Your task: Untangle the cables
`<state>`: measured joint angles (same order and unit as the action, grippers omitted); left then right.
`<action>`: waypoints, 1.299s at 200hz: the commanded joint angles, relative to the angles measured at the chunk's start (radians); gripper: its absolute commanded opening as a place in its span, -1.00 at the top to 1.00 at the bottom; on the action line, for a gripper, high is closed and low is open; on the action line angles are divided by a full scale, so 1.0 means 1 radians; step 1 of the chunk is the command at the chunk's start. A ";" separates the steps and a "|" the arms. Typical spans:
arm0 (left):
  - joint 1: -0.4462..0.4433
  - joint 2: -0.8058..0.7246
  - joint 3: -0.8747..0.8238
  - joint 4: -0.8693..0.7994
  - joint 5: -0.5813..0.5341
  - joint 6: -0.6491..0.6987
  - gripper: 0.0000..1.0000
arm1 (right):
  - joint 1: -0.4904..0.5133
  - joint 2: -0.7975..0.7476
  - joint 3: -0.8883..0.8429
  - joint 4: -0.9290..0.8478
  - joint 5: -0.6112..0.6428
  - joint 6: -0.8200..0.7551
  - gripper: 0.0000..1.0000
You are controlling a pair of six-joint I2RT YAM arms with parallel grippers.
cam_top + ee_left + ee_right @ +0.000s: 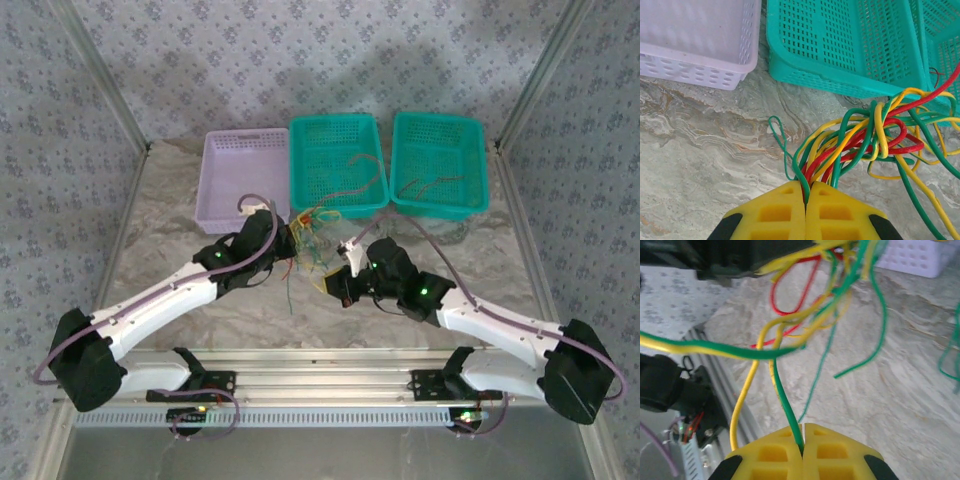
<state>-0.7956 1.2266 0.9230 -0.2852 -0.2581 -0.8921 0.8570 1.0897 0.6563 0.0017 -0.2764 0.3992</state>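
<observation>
The cables (308, 243) are a tangled bunch of thin red, yellow and green wires held just above the marble table between the two arms. My left gripper (806, 192) is shut on several of the cables (865, 135), which knot up just beyond its yellow fingers (775, 212). My right gripper (803, 432) is shut on a single green cable (785, 400) that runs up into the bunch (830, 295). A loose yellow wire (742, 400) hangs left of it. From above, the left gripper (289, 243) sits at the bunch's left and the right gripper (328, 283) below right.
A lilac basket (245, 175) and two teal baskets (337, 165) (438, 163) stand in a row at the back of the marble table (200, 310); only the right teal one holds a few thin wires. Aluminium frame posts (100, 75) rise at both sides.
</observation>
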 commanded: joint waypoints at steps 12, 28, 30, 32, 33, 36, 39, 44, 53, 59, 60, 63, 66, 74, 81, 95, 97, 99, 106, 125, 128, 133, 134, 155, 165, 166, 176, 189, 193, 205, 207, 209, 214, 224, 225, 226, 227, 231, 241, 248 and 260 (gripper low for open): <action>0.024 -0.041 0.014 0.011 0.004 -0.004 1.00 | -0.092 -0.113 0.034 -0.213 0.235 0.007 1.00; 0.035 -0.056 -0.003 0.007 0.013 -0.004 1.00 | -0.175 -0.142 0.035 -0.280 0.275 0.046 1.00; 0.037 -0.058 -0.005 0.005 0.014 -0.003 1.00 | -0.186 -0.145 0.035 -0.290 0.279 0.050 1.00; 0.038 -0.060 -0.006 0.004 0.014 -0.003 1.00 | -0.197 -0.148 0.035 -0.299 0.282 0.054 1.00; 0.039 -0.060 -0.007 0.004 0.015 -0.003 1.00 | -0.202 -0.149 0.035 -0.304 0.285 0.056 1.00; 0.040 -0.064 -0.009 0.002 0.014 -0.003 1.00 | -0.219 -0.151 0.037 -0.317 0.291 0.064 1.00; 0.042 -0.067 -0.011 0.000 0.014 -0.004 1.00 | -0.234 -0.156 0.037 -0.330 0.298 0.069 1.00; 0.044 -0.071 -0.015 -0.006 0.015 0.001 1.00 | -0.261 -0.161 0.037 -0.352 0.307 0.081 1.00; 0.051 -0.083 -0.022 -0.016 0.016 0.002 1.00 | -0.308 -0.171 0.038 -0.392 0.325 0.099 1.00; 0.057 -0.090 -0.027 -0.021 0.017 0.003 1.00 | -0.340 -0.179 0.036 -0.409 0.330 0.109 1.00; 0.057 -0.092 -0.028 -0.022 0.017 0.004 1.00 | -0.345 -0.180 0.036 -0.411 0.330 0.110 1.00; 0.061 -0.095 -0.031 -0.025 0.017 0.005 1.00 | -0.356 -0.183 0.034 -0.419 0.329 0.113 1.00; 0.062 -0.100 -0.035 -0.027 0.020 0.007 1.00 | -0.377 -0.191 0.033 -0.429 0.330 0.116 1.00; 0.067 -0.110 -0.044 -0.032 0.022 0.010 1.00 | -0.404 -0.204 0.032 -0.446 0.337 0.120 1.00; 0.072 -0.119 -0.051 -0.039 0.028 0.012 1.00 | -0.419 -0.214 0.032 -0.454 0.341 0.121 1.00; 0.082 -0.132 -0.064 -0.056 0.034 0.019 0.97 | -0.444 -0.237 0.044 -0.485 0.368 0.122 1.00; 0.082 -0.133 -0.066 -0.059 0.034 0.020 0.97 | -0.445 -0.240 0.044 -0.488 0.371 0.122 1.00; 0.084 -0.135 -0.067 -0.061 0.035 0.020 0.97 | -0.447 -0.243 0.045 -0.490 0.374 0.121 1.00; 0.088 -0.143 -0.077 -0.067 0.038 0.019 0.97 | -0.454 -0.249 0.048 -0.497 0.381 0.115 1.00; 0.100 -0.168 -0.097 -0.083 0.044 0.030 0.94 | -0.462 -0.240 0.080 -0.560 0.455 0.099 1.00; 0.104 -0.173 -0.098 -0.087 0.046 0.034 0.94 | -0.463 -0.238 0.084 -0.568 0.466 0.097 1.00; 0.109 -0.180 -0.098 -0.095 0.050 0.042 0.93 | -0.467 -0.230 0.094 -0.594 0.500 0.093 1.00; 0.110 -0.181 -0.098 -0.097 0.052 0.042 0.92 | -0.467 -0.230 0.094 -0.594 0.500 0.093 1.00; 0.138 -0.206 -0.096 -0.138 0.077 0.070 0.88 | -0.501 -0.226 0.113 -0.651 0.553 0.093 1.00; 0.146 -0.217 -0.098 -0.152 0.083 0.084 0.82 | -0.518 -0.231 0.111 -0.646 0.535 0.094 1.00; 0.146 -0.217 -0.099 -0.153 0.084 0.084 0.82 | -0.519 -0.231 0.110 -0.644 0.532 0.094 1.00; 0.157 -0.218 -0.107 -0.158 0.101 0.089 0.74 | -0.527 -0.233 0.109 -0.631 0.505 0.098 1.00; 0.161 -0.209 -0.126 -0.150 0.131 0.085 0.70 | -0.528 -0.230 0.102 -0.607 0.466 0.103 1.00; 0.161 -0.206 -0.134 -0.145 0.139 0.081 0.69 | -0.529 -0.229 0.100 -0.574 0.465 0.104 1.00; 0.161 -0.191 -0.160 -0.120 0.177 0.069 0.64 | -0.527 -0.225 0.096 -0.547 0.455 0.113 1.00; 0.161 -0.189 -0.163 -0.116 0.183 0.067 0.63 | -0.527 -0.225 0.094 -0.543 0.450 0.114 1.00; 0.161 -0.188 -0.167 -0.110 0.190 0.065 0.63 | -0.526 -0.223 0.093 -0.541 0.445 0.115 1.00; 0.161 -0.181 -0.179 -0.099 0.206 0.057 0.60 | -0.526 -0.222 0.089 -0.532 0.429 0.115 1.00; 0.162 -0.170 -0.198 -0.074 0.235 0.047 0.58 | -0.523 -0.219 0.080 -0.504 0.385 0.107 1.00; 0.161 -0.169 -0.200 -0.072 0.238 0.047 0.58 | -0.523 -0.219 0.080 -0.504 0.385 0.107 1.00; 0.161 -0.169 -0.201 -0.070 0.240 0.045 0.58 | -0.522 -0.218 0.078 -0.499 0.377 0.106 1.00; 0.161 -0.168 -0.202 -0.070 0.242 0.045 0.58 | -0.521 -0.216 0.077 -0.497 0.375 0.106 1.00; 0.161 -0.166 -0.208 -0.064 0.248 0.044 0.59 | -0.518 -0.211 0.075 -0.493 0.364 0.105 1.00; 0.162 -0.162 -0.218 -0.050 0.258 0.045 0.59 | -0.506 -0.197 0.075 -0.490 0.359 0.101 1.00; 0.161 -0.160 -0.219 -0.043 0.262 0.050 0.63 | -0.498 -0.191 0.077 -0.493 0.366 0.094 1.00; 0.155 -0.151 -0.216 -0.036 0.272 0.064 0.72 | -0.490 -0.191 0.079 -0.494 0.389 0.092 1.00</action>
<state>-0.6350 1.0683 0.7006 -0.3786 -0.0364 -0.8391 0.3458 0.8890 0.7429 -0.5129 0.1120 0.5014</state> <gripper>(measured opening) 0.180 0.051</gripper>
